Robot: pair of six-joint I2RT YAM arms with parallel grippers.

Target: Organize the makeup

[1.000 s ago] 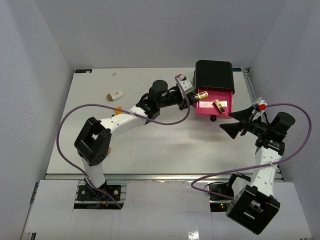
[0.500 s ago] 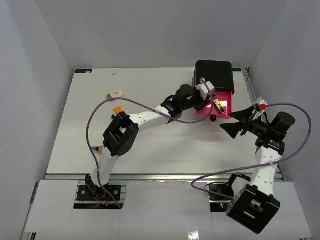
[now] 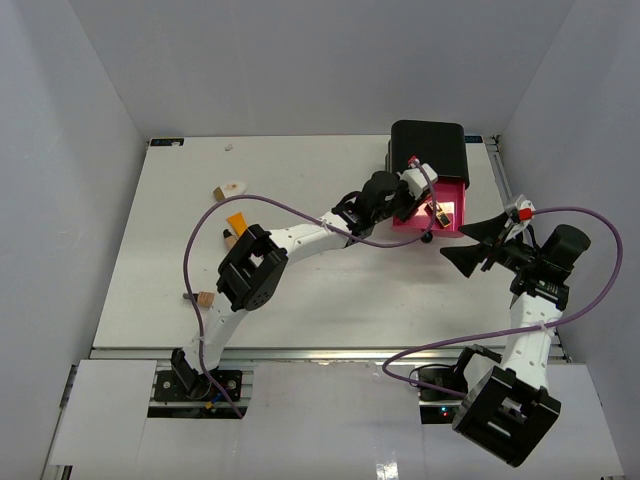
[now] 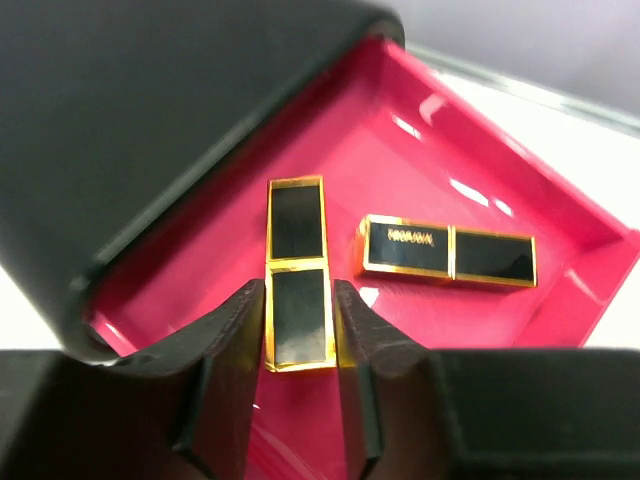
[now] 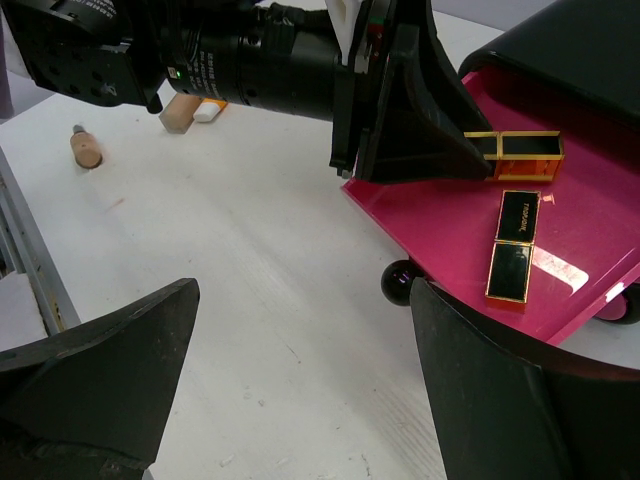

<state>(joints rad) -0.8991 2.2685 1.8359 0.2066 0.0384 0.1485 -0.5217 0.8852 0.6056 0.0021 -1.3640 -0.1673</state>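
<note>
My left gripper [image 4: 298,292] reaches over the open pink drawer [image 3: 455,203] and is shut on a black-and-gold tube [image 4: 298,315], which sticks out ahead of the fingers. It also shows in the right wrist view [image 5: 522,157]. A second black-and-gold tube [image 4: 448,250] lies loose on the drawer floor beside it. The orange tube [image 3: 236,219], the beige-white oval piece [image 3: 233,186] and the tan cork-like cylinder [image 3: 204,298] lie on the table at the left. My right gripper [image 3: 463,244] is open and empty, just right of the drawer's front.
The black box [image 3: 428,150] stands at the back right with the drawer pulled out toward me. The drawer's black knob [image 5: 397,281] is close to my right gripper's far finger. The left arm's purple cable loops over the table's middle.
My left gripper has moved right with the black-and-gold tube, from the drawer's left edge to over the drawer. The left arm's elbow swung right. The right arm has not moved.
</note>
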